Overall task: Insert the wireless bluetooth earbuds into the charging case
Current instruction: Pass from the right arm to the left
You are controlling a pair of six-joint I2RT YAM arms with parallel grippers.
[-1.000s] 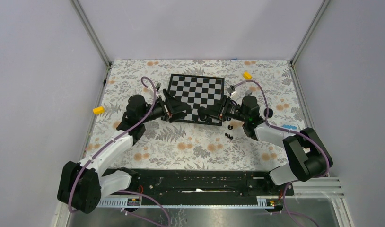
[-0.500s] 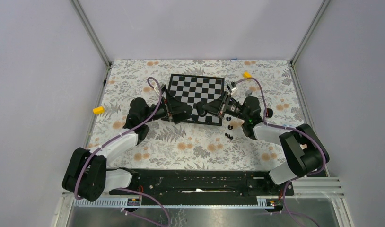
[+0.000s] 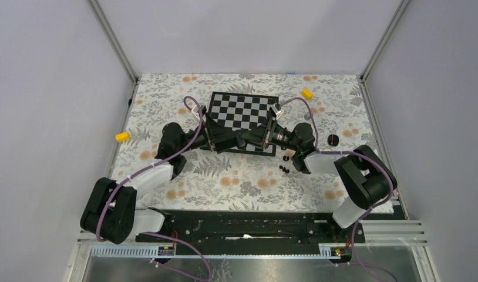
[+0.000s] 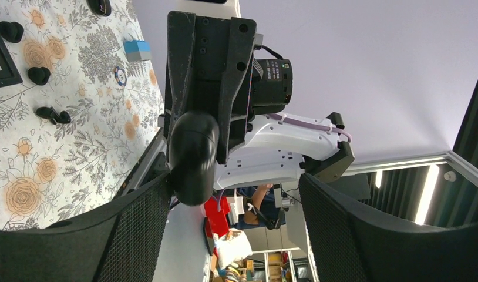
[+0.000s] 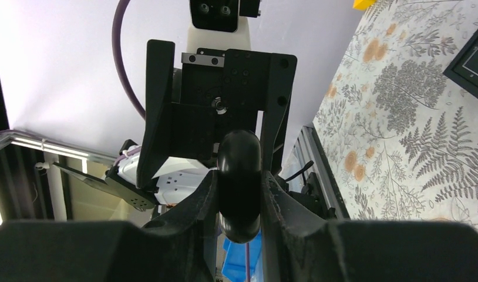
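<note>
The two grippers now meet tip to tip over the near edge of the chessboard (image 3: 243, 111). The right gripper (image 5: 239, 179) pinches the charging case (image 4: 192, 158) in narrow jaws and has pushed it between the fingers of the left gripper (image 4: 232, 194). Those fingers stand wide on either side and have not closed on it; we cannot tell whether either one touches it. We judge this a handover or a two-handed hold to get the case open, so no bud goes in yet. The earbuds (image 3: 285, 169) lie loose on the floral mat (image 3: 236, 182), at about 4 o'clock from the meeting point. A second ago the grippers faced each other with a clear gap between them. Since then the right has reached toward 9 o'clock and the left has stayed almost in place.
</note>
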